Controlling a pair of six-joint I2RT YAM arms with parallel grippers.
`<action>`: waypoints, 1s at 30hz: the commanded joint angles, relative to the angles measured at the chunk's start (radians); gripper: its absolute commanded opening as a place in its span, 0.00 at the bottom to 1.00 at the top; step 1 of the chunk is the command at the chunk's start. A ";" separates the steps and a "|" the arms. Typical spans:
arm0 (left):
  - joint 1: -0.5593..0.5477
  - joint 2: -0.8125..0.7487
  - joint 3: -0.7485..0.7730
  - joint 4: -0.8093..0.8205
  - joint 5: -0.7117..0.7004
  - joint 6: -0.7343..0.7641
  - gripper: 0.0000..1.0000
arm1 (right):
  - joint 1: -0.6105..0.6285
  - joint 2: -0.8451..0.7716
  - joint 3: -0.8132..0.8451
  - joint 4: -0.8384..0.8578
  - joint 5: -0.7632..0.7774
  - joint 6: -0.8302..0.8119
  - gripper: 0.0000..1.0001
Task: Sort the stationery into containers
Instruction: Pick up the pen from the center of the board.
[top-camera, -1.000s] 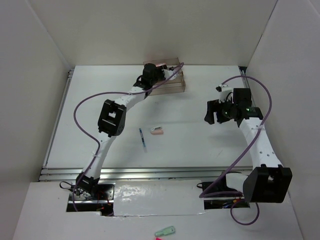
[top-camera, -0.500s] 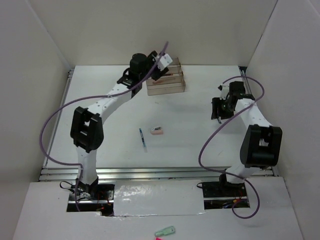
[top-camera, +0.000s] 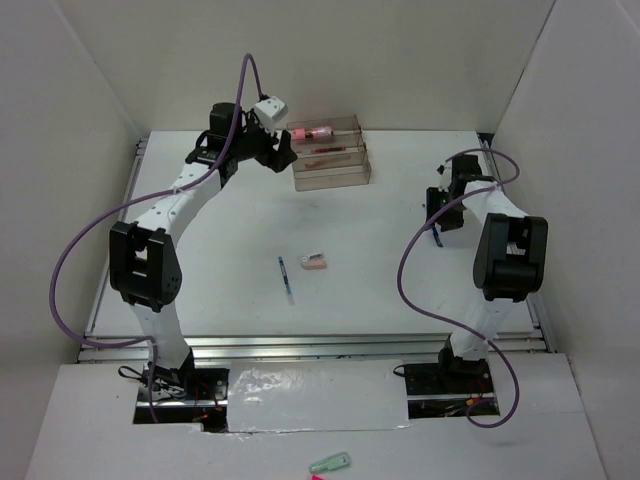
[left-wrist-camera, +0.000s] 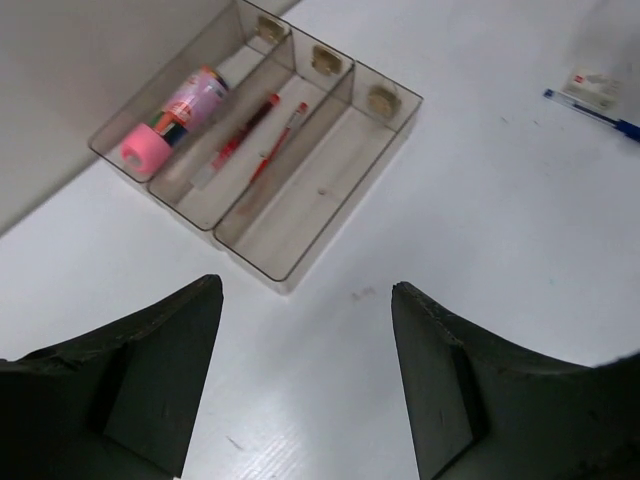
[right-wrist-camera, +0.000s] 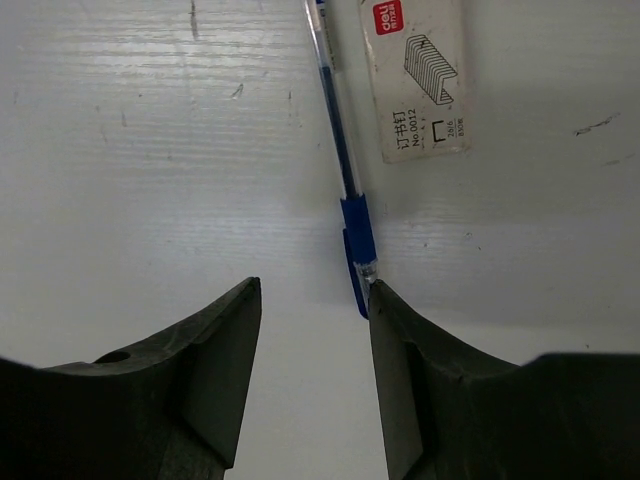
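Note:
The smoky clear organiser (top-camera: 345, 176) stands at the back; in the left wrist view (left-wrist-camera: 395, 100) its far compartment holds a pink-capped tube (left-wrist-camera: 175, 115) and its middle one holds red pens (left-wrist-camera: 250, 135). My left gripper (top-camera: 283, 152) is open and holds nothing, just left of the organiser, above bare table (left-wrist-camera: 305, 285). A blue pen (top-camera: 286, 278) and a small pink-and-white box (top-camera: 313, 262) lie mid-table. In the right wrist view the blue pen (right-wrist-camera: 340, 150) lies beside a white staples-labelled box (right-wrist-camera: 415, 75). My right gripper (right-wrist-camera: 312, 285) is open, its right fingertip beside the pen's capped end.
White walls close in the table on the left, back and right. A metal rail (top-camera: 300, 345) runs along the near edge. A pale green clip (top-camera: 330, 463) lies on the near shelf in front of the arm bases. My right arm (top-camera: 505, 255) reaches down at the right.
My left arm has swung left, taking its gripper from over the organiser to beside its left end. My right arm has reached down; its gripper stays at the right.

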 joint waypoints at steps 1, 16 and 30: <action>0.010 -0.075 -0.005 0.010 0.098 -0.069 0.80 | 0.000 0.029 0.042 0.049 0.042 0.023 0.54; 0.025 -0.097 -0.080 0.024 0.136 -0.115 0.79 | 0.005 0.118 0.053 0.078 0.104 -0.015 0.41; 0.048 -0.268 -0.317 0.163 0.247 -0.541 0.72 | 0.036 -0.081 0.001 0.040 -0.200 -0.008 0.00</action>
